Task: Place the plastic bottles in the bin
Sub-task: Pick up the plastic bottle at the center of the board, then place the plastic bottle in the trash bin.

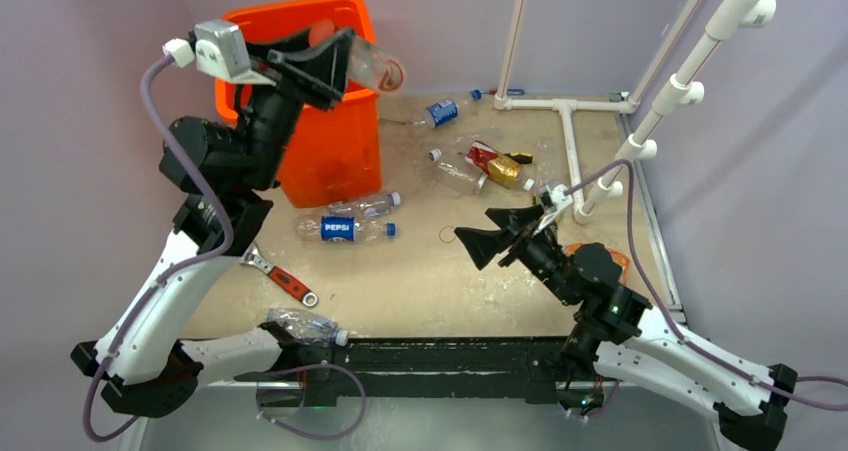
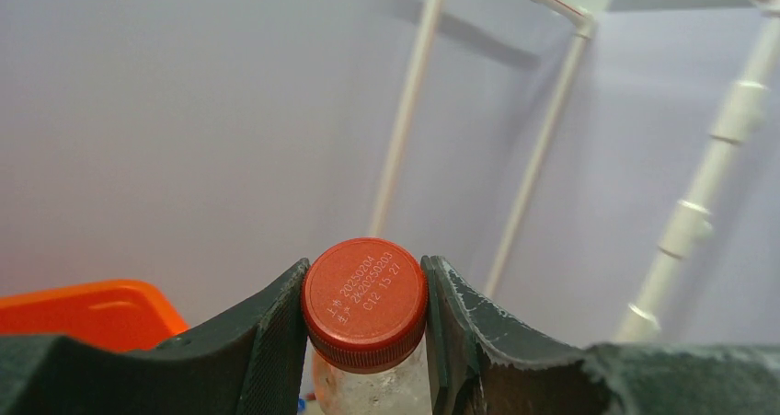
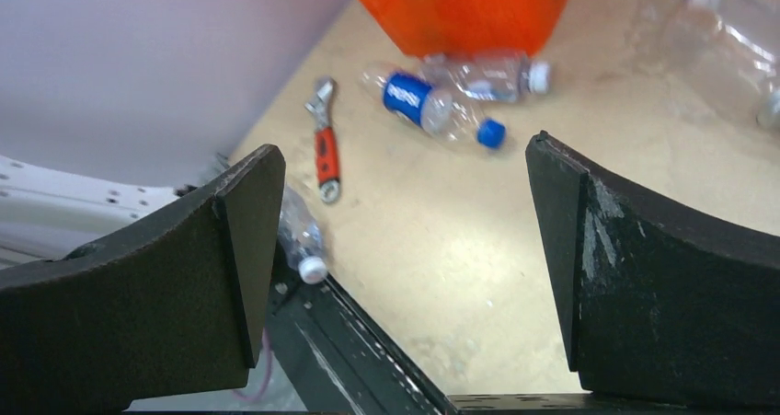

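Note:
My left gripper [image 1: 335,61] [image 2: 365,261] is raised over the orange bin [image 1: 330,156] [image 2: 92,309] and is shut on a clear plastic bottle [image 1: 378,67], pinching its red cap [image 2: 365,303]. My right gripper [image 1: 473,223] [image 3: 405,148] hangs open and empty over the middle of the table. A Pepsi bottle [image 1: 345,229] [image 3: 432,107] and a clear white-capped bottle [image 1: 365,205] [image 3: 487,73] lie in front of the bin [image 3: 460,10]. Another bottle [image 1: 300,324] [image 3: 302,236] rests at the near edge. More bottles [image 1: 445,111] lie at the back.
A red-handled wrench [image 1: 285,278] [image 3: 324,148] lies near the front left. A yellow-black screwdriver [image 1: 518,158] and a bottle with a red and gold label [image 1: 503,171] sit among the back bottles. A white pipe frame [image 1: 570,141] stands at the back right. A black rail [image 1: 450,356] runs along the near edge.

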